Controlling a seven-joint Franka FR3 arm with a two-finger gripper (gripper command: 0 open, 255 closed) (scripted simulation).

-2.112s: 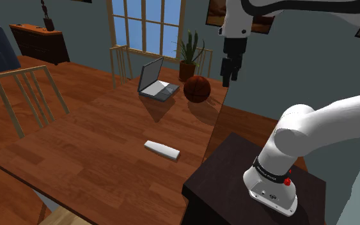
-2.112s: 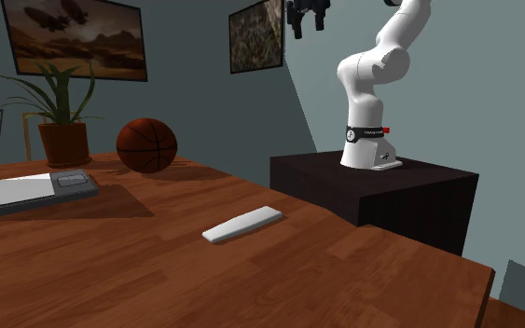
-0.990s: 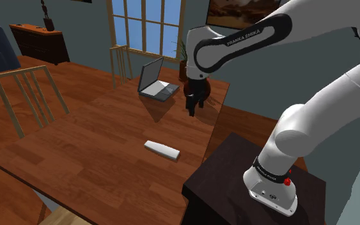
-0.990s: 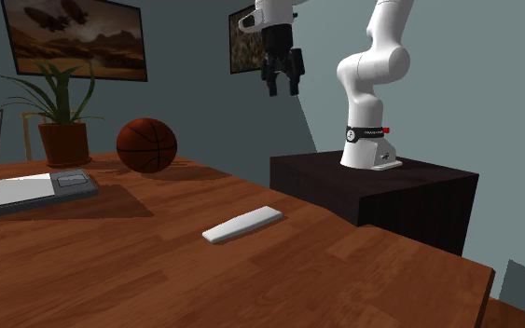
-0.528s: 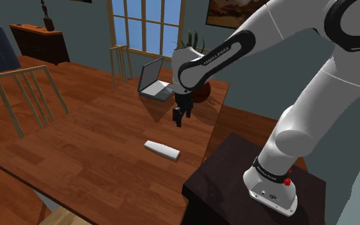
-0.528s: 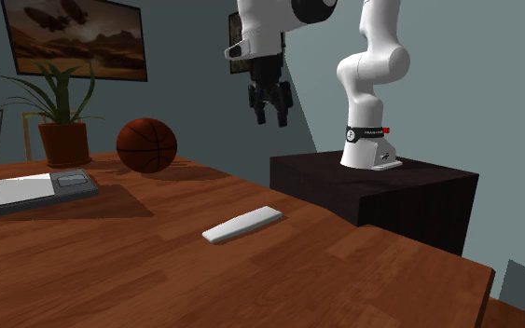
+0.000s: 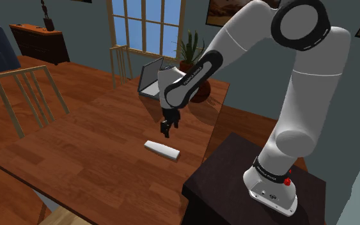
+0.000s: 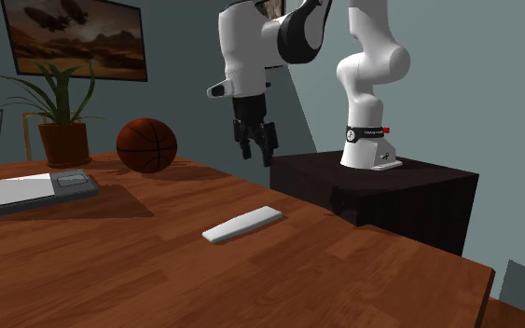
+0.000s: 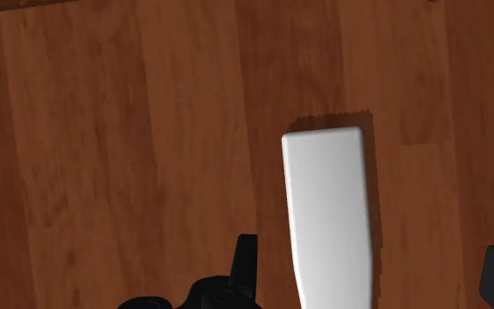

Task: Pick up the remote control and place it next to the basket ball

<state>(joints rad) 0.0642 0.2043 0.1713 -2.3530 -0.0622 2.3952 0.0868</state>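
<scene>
The remote control (image 7: 162, 149) is a flat white bar lying on the wooden table (image 7: 89, 160), near the edge beside the stand; it also shows as the remote (image 8: 242, 224). My black gripper (image 7: 167, 132) hangs open a short way above it, pointing down. From the side the gripper (image 8: 256, 154) is clearly above the table, touching nothing. In the wrist view the remote (image 9: 328, 211) lies lengthwise below the gripper (image 9: 373, 268), between the spread fingers (image 9: 247, 259), which are apart from it. The brown basketball (image 8: 146, 144) rests further back on the table; the arm largely hides it in the shoulder view.
An open laptop (image 8: 27, 182) sits beside the ball, with a potted plant (image 8: 60, 121) behind. A wooden chair (image 7: 31, 96) stands at the table's far side in the shoulder view. The dark stand (image 8: 372, 191) adjoins the table edge near the remote.
The arm has swung down from high up on the stand's side of the ball towards the remote, bringing the gripper much lower and further out over the table. Fingers stayed open. The remote has not moved.
</scene>
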